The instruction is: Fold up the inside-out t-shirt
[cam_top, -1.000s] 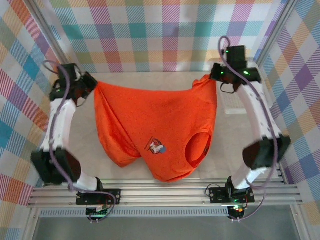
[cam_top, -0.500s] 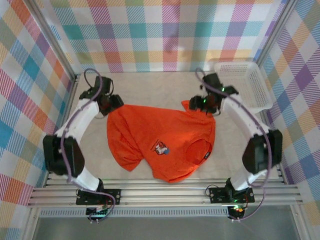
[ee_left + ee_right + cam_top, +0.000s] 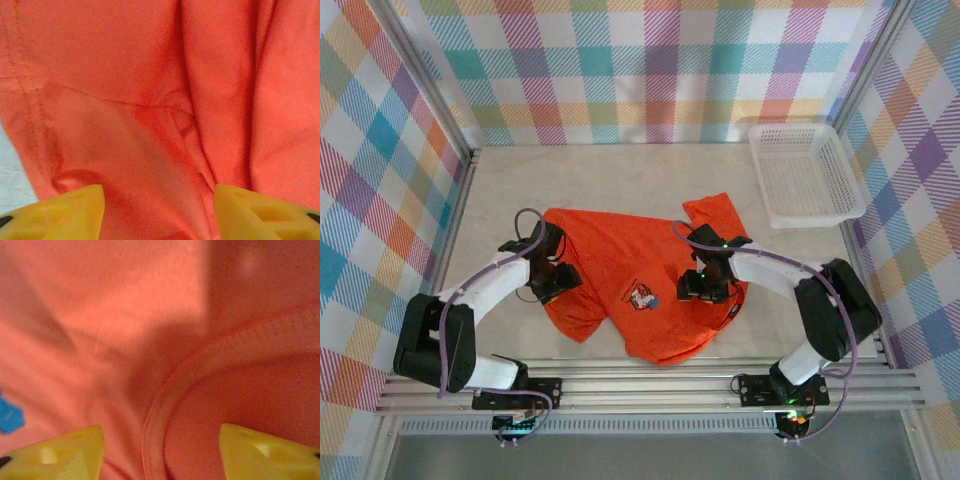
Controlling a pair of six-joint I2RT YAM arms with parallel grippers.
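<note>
Shirt lies spread on table, centre toward 6 o'clock. Left gripper sits over its 9 o'clock edge, right gripper over the collar at 3 o'clock. Both stand with jaws parted above the cloth, clamping nothing.

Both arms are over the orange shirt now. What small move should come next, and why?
Probably lower both arms a little and pinch the fabric. The left fingers and the right fingers stand open above the t-shirt, holding nothing, and it lies wrinkled, not yet folded.
</note>
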